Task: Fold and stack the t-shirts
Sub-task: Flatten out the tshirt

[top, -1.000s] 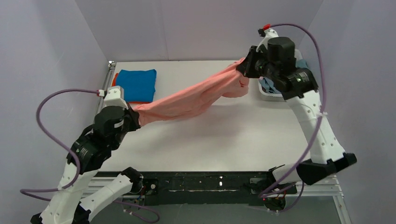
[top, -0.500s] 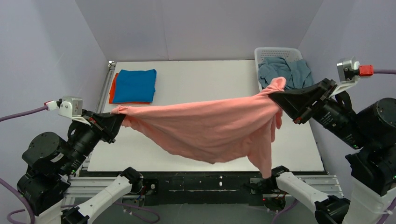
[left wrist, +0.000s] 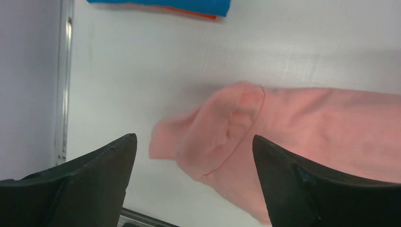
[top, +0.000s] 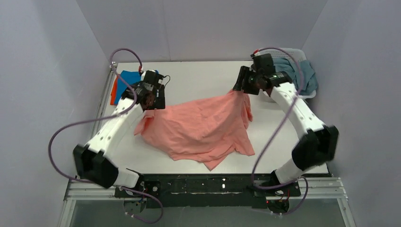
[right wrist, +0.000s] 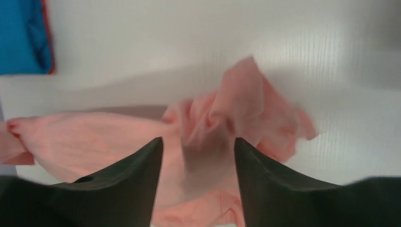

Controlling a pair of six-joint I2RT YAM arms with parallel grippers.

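Observation:
The salmon-pink t-shirt (top: 198, 127) lies crumpled and spread on the white table (top: 198, 75). One bunched corner peaks up at the right. My left gripper (top: 153, 101) hovers over its left sleeve (left wrist: 227, 127); the jaws are wide open and hold nothing. My right gripper (top: 241, 87) hangs open just above the bunched right corner (right wrist: 241, 104), with blurred cloth in the gap between its fingers. A folded bright blue t-shirt (top: 126, 81) lies on an orange t-shirt (top: 113, 92) at the back left. A dusty grey-blue t-shirt (top: 305, 75) spills from the basket.
A white perforated basket (top: 289, 49) stands at the table's back right corner, behind the right arm. A metal rail (left wrist: 64, 85) runs along the table's left edge. Purple-grey walls close in on three sides.
The pink t-shirt hung stretched in the air between both shut grippers. Both arms swung in over the table and opened, and the shirt now lies on the surface.

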